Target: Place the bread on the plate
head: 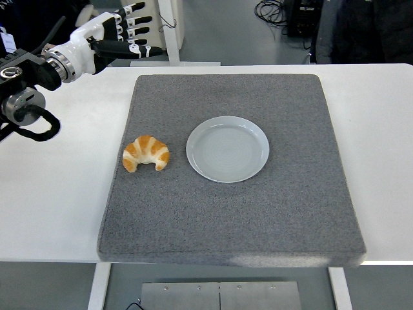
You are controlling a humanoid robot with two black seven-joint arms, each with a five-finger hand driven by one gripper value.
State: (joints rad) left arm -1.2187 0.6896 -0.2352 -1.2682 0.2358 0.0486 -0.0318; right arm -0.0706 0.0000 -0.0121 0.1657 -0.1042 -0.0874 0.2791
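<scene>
A golden croissant (146,153) lies on the grey mat (258,213), just left of an empty pale grey plate (227,148). They are close but apart. My left hand (122,33) is raised at the far top left, beyond the mat's back left corner, well away from the croissant. Its fingers (132,30) are spread and hold nothing. My right arm is not in view.
The mat covers most of the white table (51,200). A person in dark clothes (19,26) sits at the top left behind the table, another dark figure (374,29) at the top right. Cables and equipment lie on the floor behind.
</scene>
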